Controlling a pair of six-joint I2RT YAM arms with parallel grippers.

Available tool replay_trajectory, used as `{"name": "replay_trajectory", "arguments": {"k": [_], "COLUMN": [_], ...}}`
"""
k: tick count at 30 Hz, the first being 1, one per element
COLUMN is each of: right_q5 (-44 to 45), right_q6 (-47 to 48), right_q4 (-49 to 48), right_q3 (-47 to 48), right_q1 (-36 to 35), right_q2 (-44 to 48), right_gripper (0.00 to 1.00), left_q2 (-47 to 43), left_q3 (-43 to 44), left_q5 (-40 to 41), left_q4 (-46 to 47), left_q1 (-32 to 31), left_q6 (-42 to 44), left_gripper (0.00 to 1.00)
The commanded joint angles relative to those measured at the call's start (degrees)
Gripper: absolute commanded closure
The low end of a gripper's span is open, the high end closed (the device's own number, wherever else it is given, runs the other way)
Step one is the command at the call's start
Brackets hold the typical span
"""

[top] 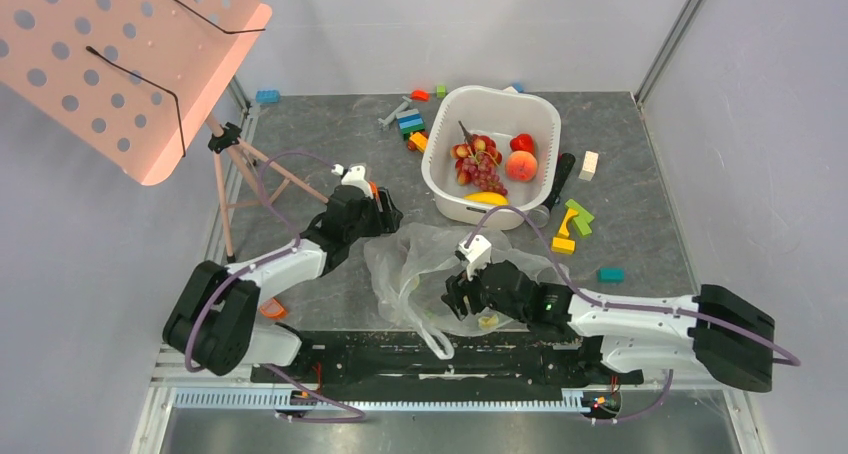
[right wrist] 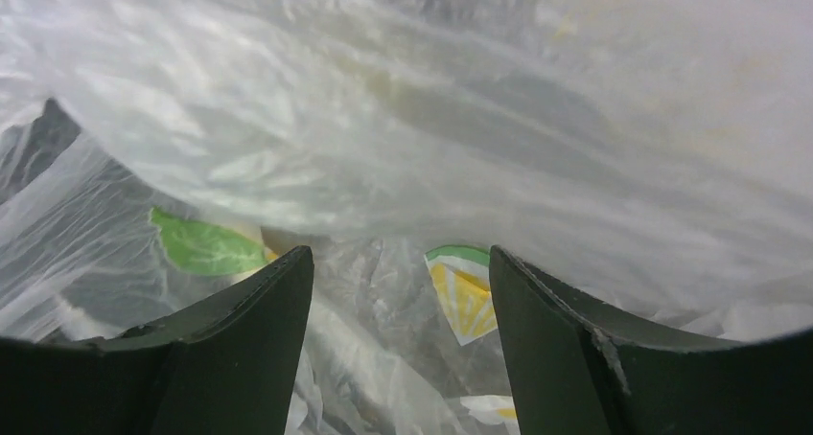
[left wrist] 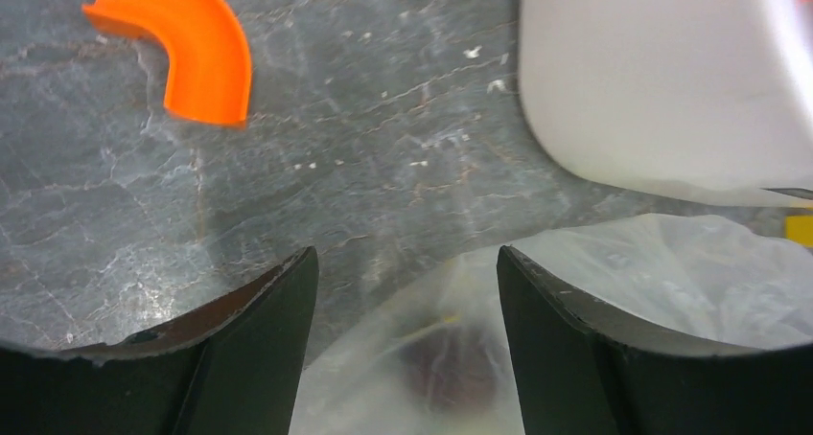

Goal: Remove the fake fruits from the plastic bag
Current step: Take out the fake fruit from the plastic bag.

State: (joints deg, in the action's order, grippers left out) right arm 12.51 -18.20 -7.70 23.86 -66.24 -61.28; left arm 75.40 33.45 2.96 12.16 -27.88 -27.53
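The clear plastic bag lies crumpled on the grey table between my two grippers. My left gripper is open at the bag's far left edge. In the left wrist view the left gripper straddles the film, and a dark plum shows through it. My right gripper is open at the bag's near side. In the right wrist view the right gripper points into the bag, with a lemon-patterned wedge and a green piece just ahead. The grape bunch, apple, peach and yellow piece lie in the white basin.
The basin also shows in the left wrist view, close beyond the bag. A flat orange curved piece lies left of it. Toy blocks lie scattered around the basin. A pink perforated stand on a tripod rises at the far left.
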Motion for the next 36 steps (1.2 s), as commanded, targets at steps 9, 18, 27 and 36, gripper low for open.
{"name": "replay_trajectory", "arguments": {"k": [9, 18, 27, 36], "right_q5": [5.0, 2.1, -3.4, -4.9], "right_q6": [2.9, 8.4, 10.9, 11.1], "right_q4": [-21.4, -29.0, -34.8, -38.0], "right_q3": [-1.3, -0.7, 0.8, 3.3], "right_q1": [0.5, 2.2, 2.3, 2.3], "right_q2": [-10.0, -17.4, -23.1, -28.4], "right_gripper": [0.21, 0.07, 0.02, 0.02], "left_q2": [10.1, 9.3, 9.5, 9.8], "left_q3": [0.1, -4.7, -6.2, -6.8], "left_q5": [-7.4, -10.6, -14.5, -18.6], "left_q4": [6.0, 7.5, 9.4, 10.9], "left_q1": [1.1, 1.0, 0.5, -0.5], "left_q6": [-4.4, -5.6, -5.5, -5.5], "left_gripper": [0.43, 0.51, 0.55, 0.58]}}
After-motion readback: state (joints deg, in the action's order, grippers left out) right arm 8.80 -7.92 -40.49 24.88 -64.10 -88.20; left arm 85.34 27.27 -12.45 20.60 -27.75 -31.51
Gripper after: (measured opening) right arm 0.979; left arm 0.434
